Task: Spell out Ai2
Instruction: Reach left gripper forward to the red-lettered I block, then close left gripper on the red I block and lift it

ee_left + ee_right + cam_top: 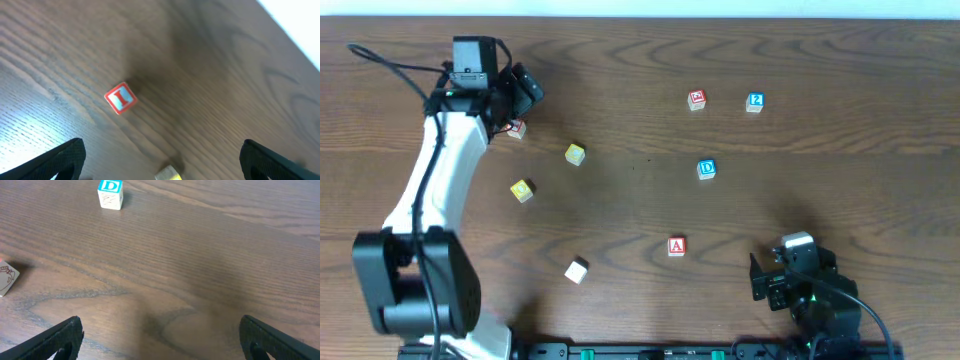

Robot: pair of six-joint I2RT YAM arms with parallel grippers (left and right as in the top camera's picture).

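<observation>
Left gripper: fingers spread wide, holding and touching nothing.
I block: red, ahead of the left gripper and clear of both fingers; a yellow block lies nearer, between them.
Right gripper: fingers wide apart, empty.
A block: red, left of the right gripper, apart.
2 block: blue, far side, near a red block.
D block: blue, well ahead of the right gripper.

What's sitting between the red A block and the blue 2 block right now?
The blue D block, roughly midway, just off the line from A block to 2 block. The overhead view shows it.
</observation>
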